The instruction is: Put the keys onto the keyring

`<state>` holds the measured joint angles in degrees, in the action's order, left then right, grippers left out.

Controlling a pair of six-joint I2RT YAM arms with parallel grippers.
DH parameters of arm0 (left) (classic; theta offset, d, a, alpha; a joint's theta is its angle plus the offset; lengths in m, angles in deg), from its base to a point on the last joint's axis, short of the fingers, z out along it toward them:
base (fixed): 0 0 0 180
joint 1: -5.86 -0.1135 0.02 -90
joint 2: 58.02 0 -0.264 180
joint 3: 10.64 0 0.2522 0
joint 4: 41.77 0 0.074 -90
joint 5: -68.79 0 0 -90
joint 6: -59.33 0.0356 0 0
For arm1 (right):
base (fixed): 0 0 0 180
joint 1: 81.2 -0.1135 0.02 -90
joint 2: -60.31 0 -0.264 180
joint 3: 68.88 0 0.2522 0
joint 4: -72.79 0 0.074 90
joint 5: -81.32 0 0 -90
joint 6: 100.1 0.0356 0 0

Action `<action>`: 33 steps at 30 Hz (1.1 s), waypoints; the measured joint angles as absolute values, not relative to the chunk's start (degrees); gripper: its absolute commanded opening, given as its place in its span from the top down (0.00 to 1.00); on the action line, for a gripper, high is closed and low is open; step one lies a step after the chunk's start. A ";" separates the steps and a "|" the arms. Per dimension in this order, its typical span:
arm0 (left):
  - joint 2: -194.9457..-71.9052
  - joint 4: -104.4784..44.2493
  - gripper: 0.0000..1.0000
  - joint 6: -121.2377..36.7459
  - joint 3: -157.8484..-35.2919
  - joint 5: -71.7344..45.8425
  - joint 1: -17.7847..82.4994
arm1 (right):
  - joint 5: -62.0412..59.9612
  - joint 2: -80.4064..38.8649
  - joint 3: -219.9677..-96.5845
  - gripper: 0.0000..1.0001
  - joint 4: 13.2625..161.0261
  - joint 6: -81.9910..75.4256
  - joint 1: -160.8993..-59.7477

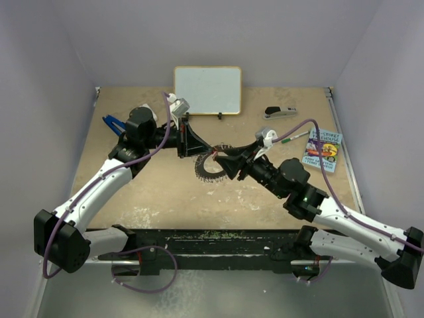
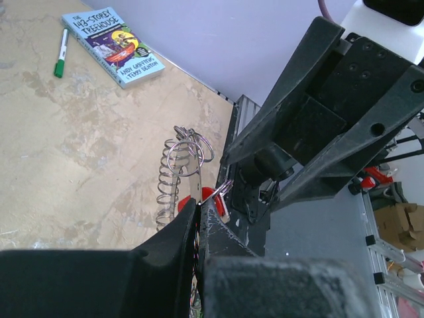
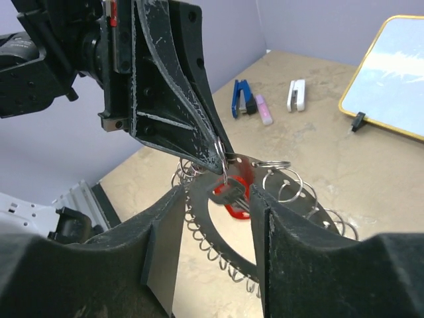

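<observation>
Keyring [image 1: 207, 171]: over table [image 1: 165, 192] centre, rim pinched by L gripper [image 2: 199, 211], fingers pressed together on it. Red-headed key [image 3: 235, 199]: at ring's hole, between spread fingers of R gripper [image 3: 218, 192]; contact unclear.

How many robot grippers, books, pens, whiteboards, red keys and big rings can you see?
grippers: 2, the left gripper and the right gripper
book: 1
pen: 1
whiteboard: 1
red key: 1
big ring: 1
Total: 7
</observation>
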<state>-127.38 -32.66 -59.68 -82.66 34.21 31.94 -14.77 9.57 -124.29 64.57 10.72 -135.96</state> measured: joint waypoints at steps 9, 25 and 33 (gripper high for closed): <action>-127.34 -32.66 0.97 -59.68 -82.66 34.58 31.70 | -16.58 13.44 -124.29 0.58 68.72 8.27 -135.96; -127.32 -33.16 0.97 -59.70 -82.20 34.76 31.68 | -15.34 7.01 -126.15 0.68 67.50 5.69 -135.96; -127.32 -33.11 0.97 -59.90 -81.66 34.76 31.68 | -15.14 7.01 -126.85 0.73 66.25 5.67 -135.96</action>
